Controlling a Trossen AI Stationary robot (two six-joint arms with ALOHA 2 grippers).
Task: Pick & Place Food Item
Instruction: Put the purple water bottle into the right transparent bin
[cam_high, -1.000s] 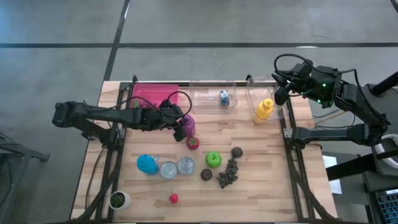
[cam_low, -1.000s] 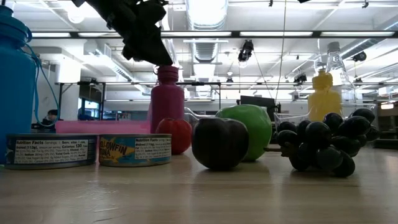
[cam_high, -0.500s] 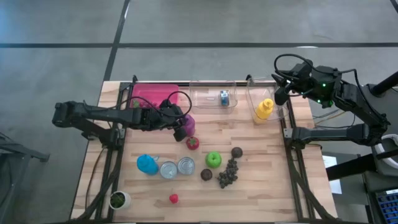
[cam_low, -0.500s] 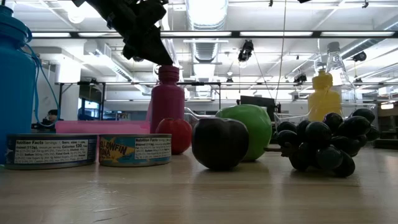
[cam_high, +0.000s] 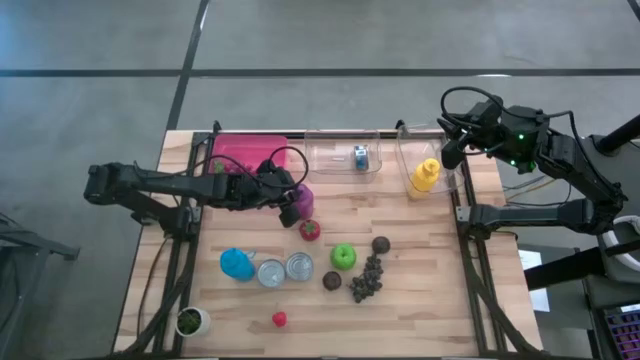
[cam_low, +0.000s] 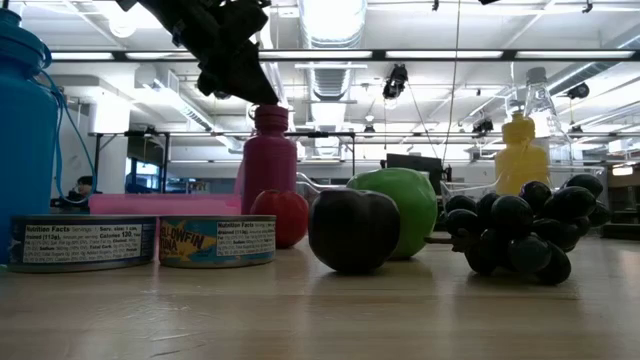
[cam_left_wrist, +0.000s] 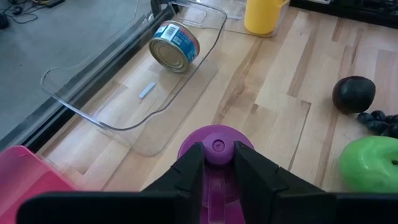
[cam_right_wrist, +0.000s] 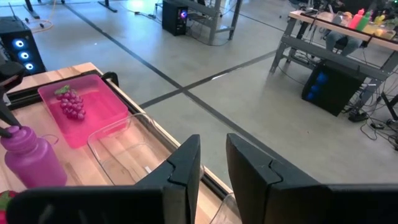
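Over the last second almost nothing has shifted: in the high view the left arm, the right arm and every item on the wooden desk (cam_high: 420, 300) sit where they sat, and the low view shows only a slight settling of the left gripper (cam_left_wrist: 217, 163) on the cap of the purple plastic bottle (cam_high: 301, 201). The judgement is that the grasp is being made or confirmed and the carry has not begun.

The left gripper's fingers (cam_left_wrist: 188, 174) stand narrow, one on each side of the bottle's cap and touching it. The bottle stands upright on the desk, toward the far left part, just in front of the pink tray (cam_high: 240, 152) and beside the small red fruit (cam_high: 310, 229).

The right gripper (cam_right_wrist: 212, 163) waits raised over the desk's far right corner, near the yellow squeeze bottle (cam_high: 424, 177) in its clear bin (cam_high: 404, 150). Its fingers are a narrow gap apart and hold nothing.

The green apple (cam_high: 343, 256), dark plum (cam_high: 381, 244) and dark grape bunch (cam_high: 366, 279) lie untouched mid-desk.
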